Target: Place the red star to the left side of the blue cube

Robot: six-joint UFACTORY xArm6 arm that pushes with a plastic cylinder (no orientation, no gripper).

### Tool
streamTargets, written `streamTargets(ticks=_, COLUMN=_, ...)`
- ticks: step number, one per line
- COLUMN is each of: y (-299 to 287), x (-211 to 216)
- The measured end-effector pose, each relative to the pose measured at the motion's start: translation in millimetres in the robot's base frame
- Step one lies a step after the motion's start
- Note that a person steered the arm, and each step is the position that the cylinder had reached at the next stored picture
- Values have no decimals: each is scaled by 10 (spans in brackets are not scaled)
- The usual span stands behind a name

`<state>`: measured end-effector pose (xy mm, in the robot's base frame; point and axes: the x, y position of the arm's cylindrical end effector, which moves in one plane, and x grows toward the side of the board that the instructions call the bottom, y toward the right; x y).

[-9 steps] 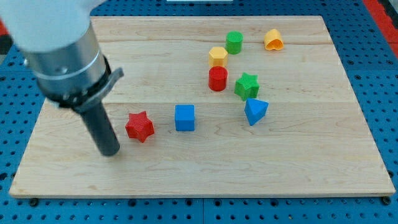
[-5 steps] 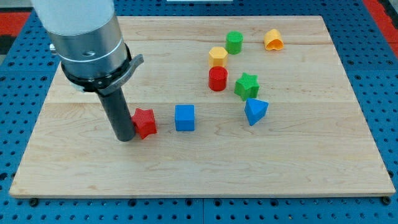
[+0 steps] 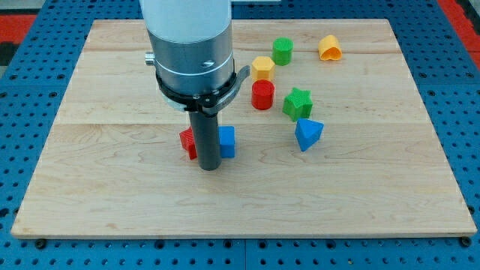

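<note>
The red star (image 3: 187, 142) lies near the board's middle, mostly hidden behind the dark rod. The blue cube (image 3: 226, 141) sits just to its right, its left part also covered by the rod. My tip (image 3: 209, 166) rests on the board in front of the narrow space between the two blocks, slightly toward the view's bottom. Whether star and cube touch is hidden by the rod.
A blue triangular block (image 3: 307, 133), green star (image 3: 298, 103), red cylinder (image 3: 262, 95), yellow block (image 3: 262, 67), green cylinder (image 3: 283, 51) and orange block (image 3: 329, 48) lie at the upper right of the wooden board (image 3: 90, 187).
The rod swept from the view's left toward the right, pushing the red star right until it lies next to the blue cube. The tip now stands in front of both.
</note>
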<state>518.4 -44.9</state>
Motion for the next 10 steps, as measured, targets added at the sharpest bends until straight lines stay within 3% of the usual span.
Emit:
streamTargets(ticks=4, y=-174, x=-208)
streamTargets(ticks=6, y=399, x=-169)
streamTargets(ticks=7, y=252, x=395)
streamTargets(ticks=9, y=-1127, x=-105)
streamTargets(ticks=10, y=-1383, x=-285)
